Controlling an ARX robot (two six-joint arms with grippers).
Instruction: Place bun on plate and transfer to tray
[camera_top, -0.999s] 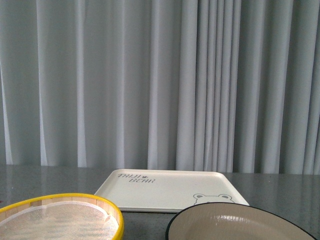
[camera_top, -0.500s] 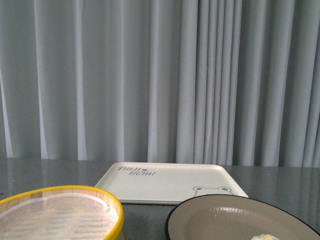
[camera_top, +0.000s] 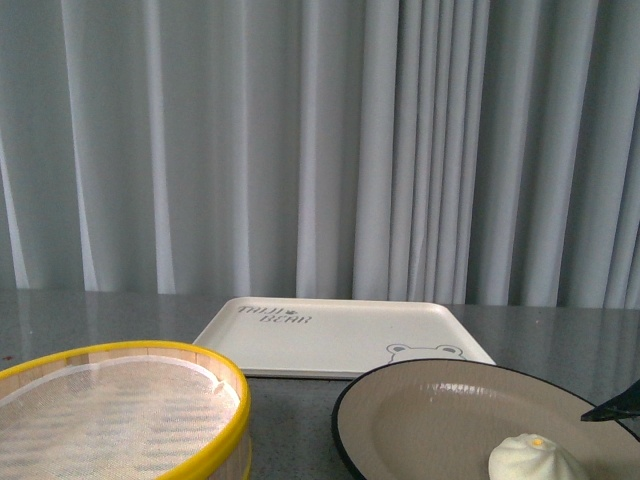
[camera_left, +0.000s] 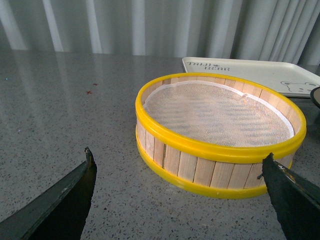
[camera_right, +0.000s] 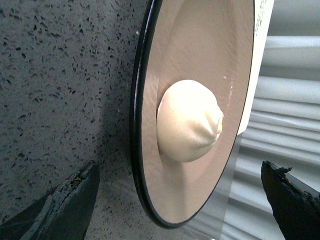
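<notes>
The bun (camera_top: 535, 458) sits on the plate (camera_top: 420, 415), toward its right side, with its pleated top up. The front view's lower edge cuts off the bun's base and the plate's near rim. The tray (camera_top: 330, 335) lies just behind the plate with nothing on it; whether the two touch is hard to tell. The steamer (camera_top: 120, 415) stands left of the plate and is also cropped.

Of the right gripper (camera_right: 178, 167), the front view shows only one dark fingertip (camera_top: 615, 405) at the right edge, by the plate's rim. A second ago only the bun's top showed there, not that fingertip, and less of the plate was visible.

In its wrist view the right gripper's fingers are spread wide and hold nothing, with bun and plate ahead of them. The left gripper (camera_left: 179, 155) is spread wide too and empty, the steamer beyond its fingers.
</notes>
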